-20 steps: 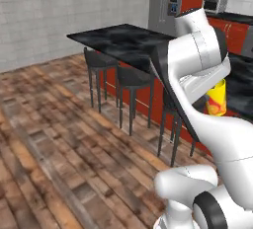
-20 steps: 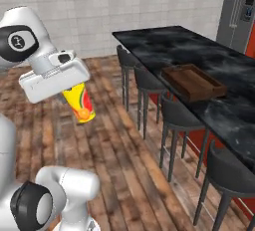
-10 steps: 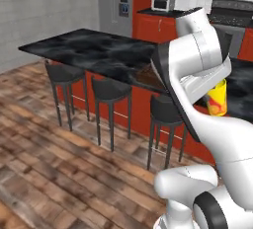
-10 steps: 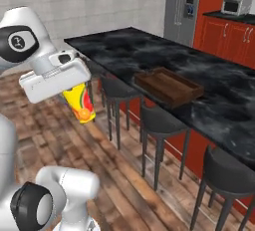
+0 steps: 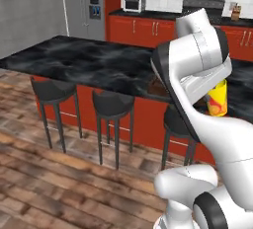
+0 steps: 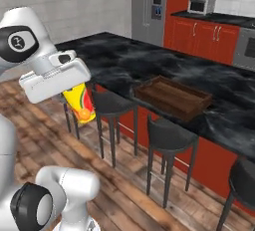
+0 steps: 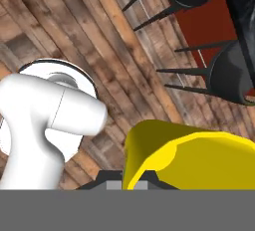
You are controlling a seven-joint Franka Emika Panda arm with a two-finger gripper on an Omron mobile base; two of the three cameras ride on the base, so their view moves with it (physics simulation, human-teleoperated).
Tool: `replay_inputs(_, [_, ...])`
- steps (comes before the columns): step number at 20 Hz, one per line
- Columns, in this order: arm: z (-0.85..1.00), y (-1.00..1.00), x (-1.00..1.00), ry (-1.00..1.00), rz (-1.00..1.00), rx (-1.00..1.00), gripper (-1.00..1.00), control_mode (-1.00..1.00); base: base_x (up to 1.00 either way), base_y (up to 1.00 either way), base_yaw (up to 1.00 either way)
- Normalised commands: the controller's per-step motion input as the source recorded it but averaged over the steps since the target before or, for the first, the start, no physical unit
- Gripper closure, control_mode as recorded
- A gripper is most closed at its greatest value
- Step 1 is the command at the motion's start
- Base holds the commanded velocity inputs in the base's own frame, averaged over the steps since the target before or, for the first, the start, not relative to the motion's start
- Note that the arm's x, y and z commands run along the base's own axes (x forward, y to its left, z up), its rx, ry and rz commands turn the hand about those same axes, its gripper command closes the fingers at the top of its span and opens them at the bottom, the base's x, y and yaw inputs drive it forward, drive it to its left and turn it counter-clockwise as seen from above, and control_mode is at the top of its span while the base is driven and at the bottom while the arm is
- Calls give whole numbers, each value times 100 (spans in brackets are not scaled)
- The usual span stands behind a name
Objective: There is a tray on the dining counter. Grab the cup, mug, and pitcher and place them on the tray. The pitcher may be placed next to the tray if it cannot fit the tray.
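Observation:
My gripper (image 6: 74,90) is shut on the cup (image 6: 80,104), a yellow tumbler with a red-orange mark, and holds it in the air over the wooden floor, short of the stools. That cup (image 5: 217,99) peeks out to the right of my arm in the left base view, and its yellow wall (image 7: 194,160) takes up the lower right of the hand view. The dark brown tray (image 6: 164,103) lies on the black marble dining counter (image 6: 114,58), ahead and to the right of the cup. Part of the tray (image 5: 157,89) shows behind my arm. The mug and the pitcher are out of view.
Black bar stools (image 6: 167,135) (image 6: 112,103) (image 5: 54,90) line the near side of the dining counter (image 5: 89,62) between me and the tray. Red cabinets, a microwave (image 6: 201,2) and a steel fridge (image 6: 149,6) stand along the back wall.
The whole picture has shifted as the base drove: the counter, stools and tray are closer and swung to the left. The cup has stayed in my shut gripper.

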Motion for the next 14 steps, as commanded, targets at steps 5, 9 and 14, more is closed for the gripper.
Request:
replay_inputs(5, [0, 0, 0, 0, 0, 0, 100, 100, 84, 59, -41])
replay_inputs(9, [0, 0, 0, 0, 0, 0, 100, 100, 74, 41, -43])
replay_inputs(14, [0, 0, 0, 0, 0, 0, 100, 100, 83, 29, -41])
